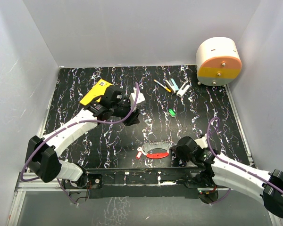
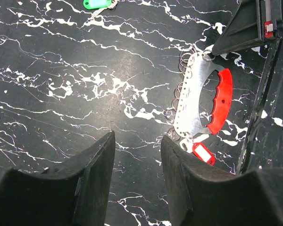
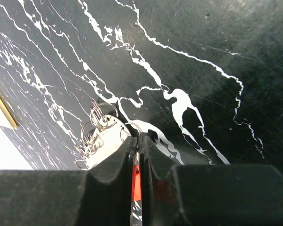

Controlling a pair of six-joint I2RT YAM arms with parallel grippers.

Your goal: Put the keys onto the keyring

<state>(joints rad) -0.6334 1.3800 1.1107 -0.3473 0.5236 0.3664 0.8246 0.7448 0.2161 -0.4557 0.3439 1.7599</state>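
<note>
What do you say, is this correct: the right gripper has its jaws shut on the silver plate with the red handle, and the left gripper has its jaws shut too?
Not entirely. The left gripper has its jaws open and grips nothing, as the left wrist view shows. The rest holds: the right gripper has its jaws shut on the silver plate with the red handle.

The white left arm [image 1: 70, 129] stretches forward, its black left gripper [image 2: 137, 141] partly open; the black right gripper [image 3: 137, 141] pinches a thin silver plate [image 2: 193, 94].
</note>
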